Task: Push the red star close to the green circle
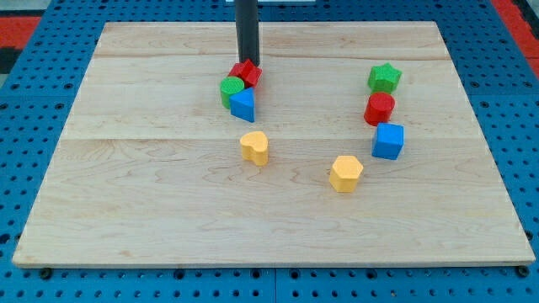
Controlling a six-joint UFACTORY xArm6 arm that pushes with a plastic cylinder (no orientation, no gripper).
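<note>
Eight small coloured blocks lie on a pale wooden board (152, 210) that rests on a blue perforated base (25, 126). The arm carries no pincer, only a straight dark rod, so nothing is clenched or released; my tip (248, 64) meets the board at the upper edge of the red star-shaped block (248, 72), touching it on the side toward the view's top. The red star sits in a tight cluster left of centre: the green circular block (231, 88) touches it just below and to the view's left, and the blue triangular block (244, 104) touches both from below. Well below that cluster lies a yellow heart-shaped block (254, 146). At the view's right, a column holds a green star-shaped block (384, 78), a red round block (379, 108) just beneath it, and a blue cube-like block (388, 140) beneath that. A yellow hexagonal block (345, 172) lies lower, left of the blue cube.
</note>
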